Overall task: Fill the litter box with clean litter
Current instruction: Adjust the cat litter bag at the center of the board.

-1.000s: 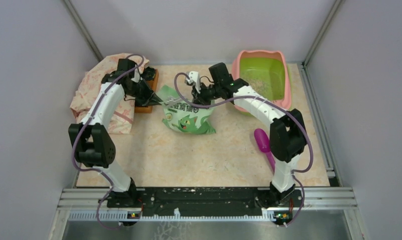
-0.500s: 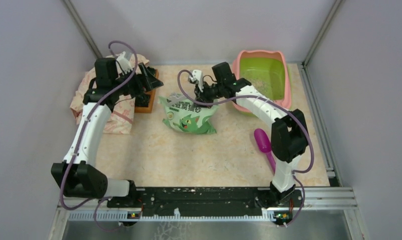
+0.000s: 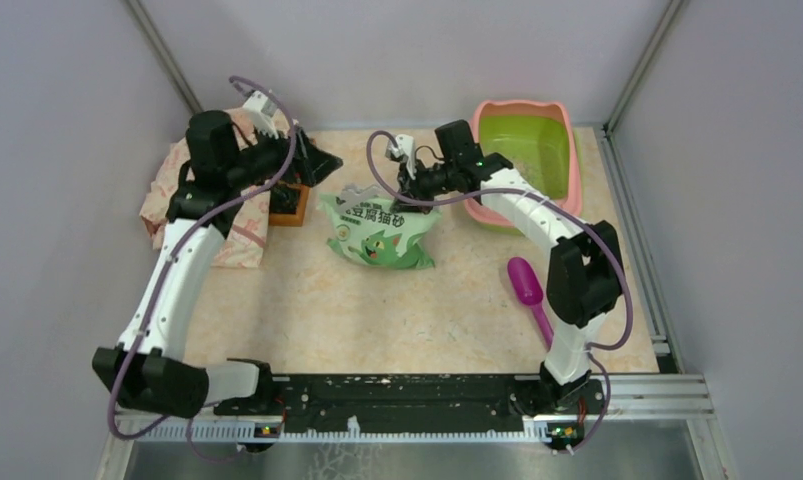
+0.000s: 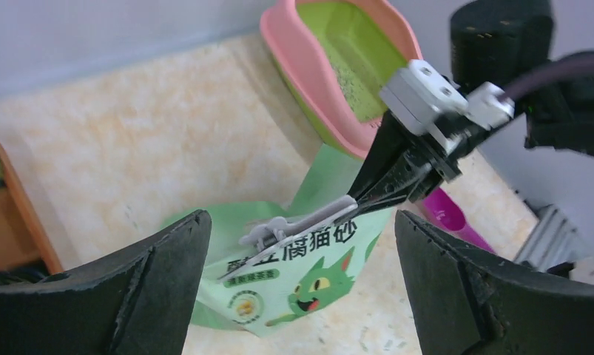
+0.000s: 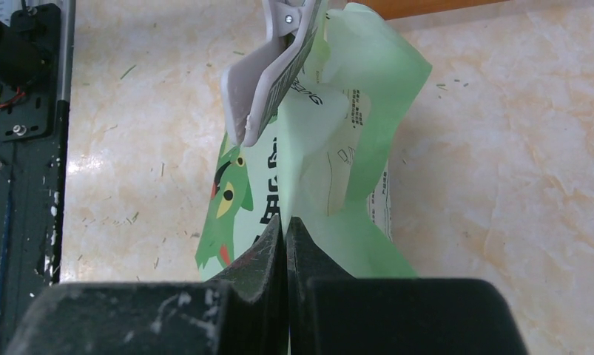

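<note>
Beige table (image 3: 377,310): left tool (image 3: 322,163) has just opened wide, backing off the green bag (image 3: 377,235); right tool (image 5: 285,225) stays clamped on its clipped top, so no pouring yet.

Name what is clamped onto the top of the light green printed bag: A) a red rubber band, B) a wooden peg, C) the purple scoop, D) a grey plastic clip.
D: a grey plastic clip grips the folded top edge of the light green printed bag.

You are working in a robotics lab cell: plain grey panel walls (image 3: 57,200) box in a marble-patterned table (image 3: 397,310) edged with an aluminium mounting rail (image 3: 667,395).
</note>
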{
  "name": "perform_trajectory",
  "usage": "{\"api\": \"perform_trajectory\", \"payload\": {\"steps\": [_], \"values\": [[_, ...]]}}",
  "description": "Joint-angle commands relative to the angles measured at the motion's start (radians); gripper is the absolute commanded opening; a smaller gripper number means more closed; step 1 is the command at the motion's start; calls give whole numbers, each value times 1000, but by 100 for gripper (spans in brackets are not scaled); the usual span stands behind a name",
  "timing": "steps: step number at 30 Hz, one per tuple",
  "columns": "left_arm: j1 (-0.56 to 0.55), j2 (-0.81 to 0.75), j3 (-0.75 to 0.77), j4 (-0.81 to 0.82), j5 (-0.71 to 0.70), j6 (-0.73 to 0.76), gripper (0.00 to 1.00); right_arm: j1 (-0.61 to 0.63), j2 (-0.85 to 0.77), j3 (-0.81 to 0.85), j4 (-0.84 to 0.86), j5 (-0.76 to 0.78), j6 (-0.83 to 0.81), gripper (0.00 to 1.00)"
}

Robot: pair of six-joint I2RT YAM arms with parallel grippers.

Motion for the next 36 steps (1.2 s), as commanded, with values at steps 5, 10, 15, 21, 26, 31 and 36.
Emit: {"api": "perform_trajectory", "payload": {"steps": [5, 10, 15, 21, 26, 31, 36], "values": [[5, -147, -278, 377, 91, 402, 99, -70, -52, 47, 28, -175, 24, 0], [80, -88, -268, 438, 292, 444, 99, -72, -26, 61, 29, -212, 22, 0], [151, 143, -91, 259, 524, 534, 92, -72, -6, 92, -40, -219, -11, 0], [240, 335, -13, 363, 812, 443, 92, -72, 27, 78, -42, -235, -19, 0], [202, 347, -10, 293, 880, 492, 90, -72, 22, 54, -37, -227, -20, 0], [130, 333, -35, 262, 867, 514, 90, -71, 14, 34, -39, -224, -22, 0], [77, 346, -42, 209, 804, 560, 90, -70, -15, -16, -2, -218, -5, 0]]}}
